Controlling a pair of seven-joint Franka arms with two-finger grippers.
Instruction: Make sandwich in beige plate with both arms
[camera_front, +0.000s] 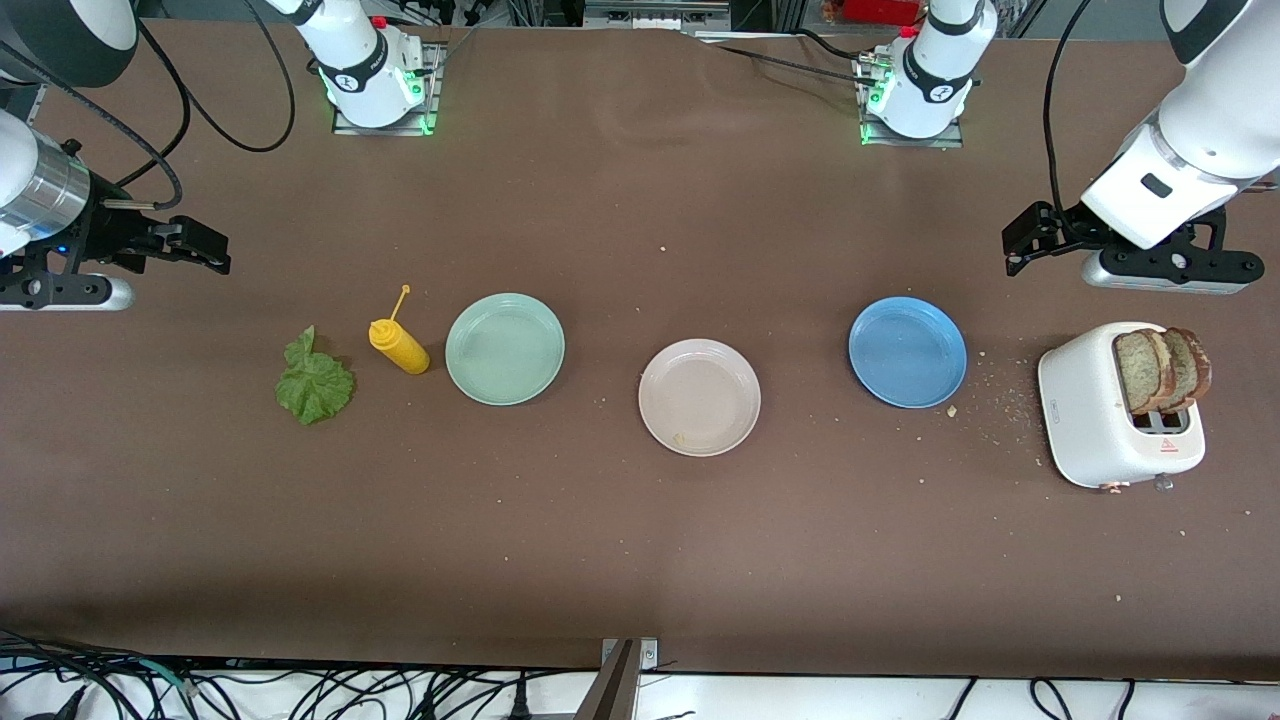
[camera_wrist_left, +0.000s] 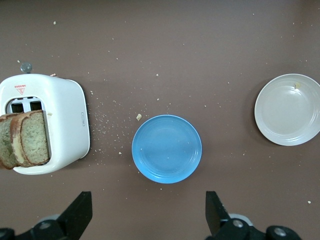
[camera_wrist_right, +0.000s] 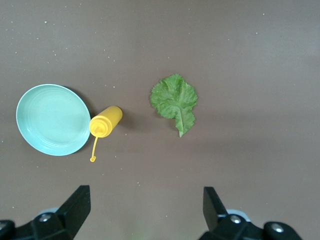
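- Brown desk, crumbs scattered toward the left arm's end.
- Beige plate sits mid-desk, bare apart from a small crumb near its rim. It also shows in the left wrist view.
- Blue plate lies at about 2 o'clock from the beige plate, well apart from it. Nothing on it.
- Mint-green plate lies at about 10 o'clock from the beige plate. It looks bare in the right wrist view.
- White toaster stands toward the left arm's end, at about 4 o'clock from the blue plate. Two bread slices stand up out of its slots, brown with darker crust.
- Yellow squeeze bottle lies on its side just beside the mint-green plate, its thin nozzle at 12 o'clock. No contact visible between them.
- Lettuce leaf lies flat on the desk near the bottle, toward the right arm's end.
- No sandwich assembled: bread in the toaster, leaf on the desk, plate unfilled.
- Left hand hovers over bare desk, up from the toaster; fingers spread wide, grasping nothing.
- Right hand hovers over bare desk, up from the lettuce; fingers released, wide apart, nothing between them.
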